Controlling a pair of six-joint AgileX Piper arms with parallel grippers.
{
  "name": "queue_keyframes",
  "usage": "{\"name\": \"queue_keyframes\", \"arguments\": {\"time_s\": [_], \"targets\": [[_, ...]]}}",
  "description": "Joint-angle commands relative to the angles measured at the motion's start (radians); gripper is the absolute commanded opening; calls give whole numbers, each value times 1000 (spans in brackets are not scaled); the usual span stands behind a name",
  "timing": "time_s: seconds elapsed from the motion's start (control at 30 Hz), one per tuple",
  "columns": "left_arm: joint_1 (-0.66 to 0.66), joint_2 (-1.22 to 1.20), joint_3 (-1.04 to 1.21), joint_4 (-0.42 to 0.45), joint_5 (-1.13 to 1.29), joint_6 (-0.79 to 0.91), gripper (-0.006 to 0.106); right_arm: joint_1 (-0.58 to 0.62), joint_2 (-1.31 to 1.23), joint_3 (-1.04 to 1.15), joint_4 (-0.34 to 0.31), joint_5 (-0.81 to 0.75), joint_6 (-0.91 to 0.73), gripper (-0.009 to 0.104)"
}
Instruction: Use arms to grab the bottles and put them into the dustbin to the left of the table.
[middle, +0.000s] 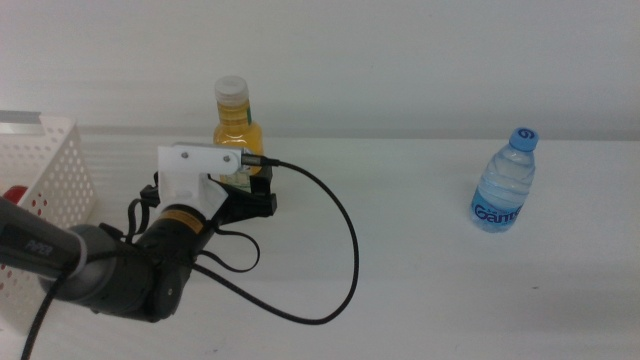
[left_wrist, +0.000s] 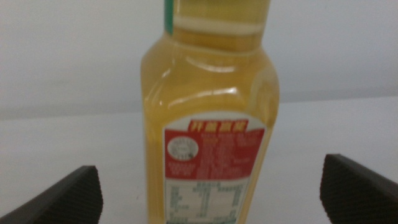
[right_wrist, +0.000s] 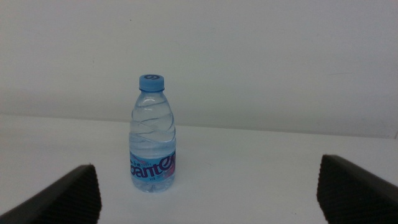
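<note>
A yellow juice bottle (middle: 232, 122) with a white cap stands upright at the back left of the table (middle: 400, 290). My left gripper (middle: 246, 188) is at its lower part, open. In the left wrist view the bottle (left_wrist: 211, 124) fills the space between the two wide-apart fingertips (left_wrist: 84, 186), and I see no contact. A clear water bottle (middle: 504, 182) with a blue cap stands upright at the right. The right wrist view shows that bottle (right_wrist: 152, 134) some way ahead of my open right gripper (right_wrist: 208, 168). The white perforated dustbin (middle: 55, 160) is at the left edge.
Something red (middle: 14, 194) shows inside the dustbin; I cannot tell what it is. A black cable (middle: 345, 250) loops from the left wrist over the table's middle. A white wall runs behind the table.
</note>
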Motion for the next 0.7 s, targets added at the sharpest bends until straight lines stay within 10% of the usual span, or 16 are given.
{"name": "queue_keyframes", "arguments": {"time_s": [0.0, 0.67], "targets": [[3, 7, -19, 2, -5, -10, 94, -8, -41, 45, -4, -12, -2, 93], [47, 76, -122, 77, 45, -51, 94, -8, -41, 45, -4, -12, -2, 93]]}}
